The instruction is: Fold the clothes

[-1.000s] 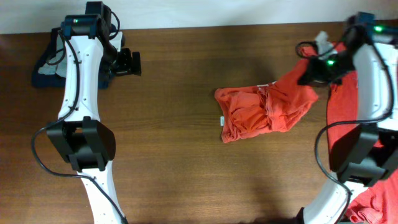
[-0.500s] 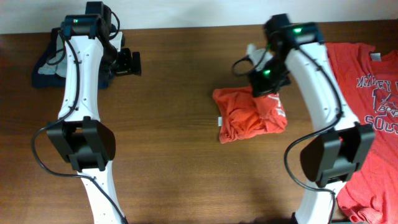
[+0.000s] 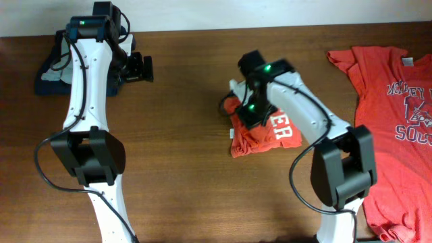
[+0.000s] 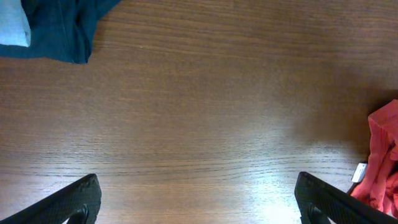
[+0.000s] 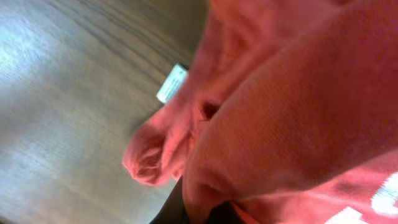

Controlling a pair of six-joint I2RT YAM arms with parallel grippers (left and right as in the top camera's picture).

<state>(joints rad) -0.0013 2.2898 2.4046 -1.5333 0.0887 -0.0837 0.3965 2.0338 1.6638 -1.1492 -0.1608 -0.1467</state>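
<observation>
Mid-table, right gripper (image 3: 251, 113) sits on the left end of the bundled orange shirt (image 3: 273, 133), jaws pinched tight on a fold of it. Its wrist view is bunched fabric and bare table plus a white tag (image 5: 170, 83). Flat at the right edge of the table (image 3: 182, 155): second orange shirt (image 3: 395, 128). Top left, left gripper (image 3: 148, 68) gapes wide, holding nothing, beside a dark blue cloth (image 3: 47, 77).

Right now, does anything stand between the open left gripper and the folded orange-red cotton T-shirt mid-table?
Nothing visible: only bare brown wooden table lies between the left gripper and the folded orange-red cotton T-shirt. The right gripper is shut on it.
</observation>
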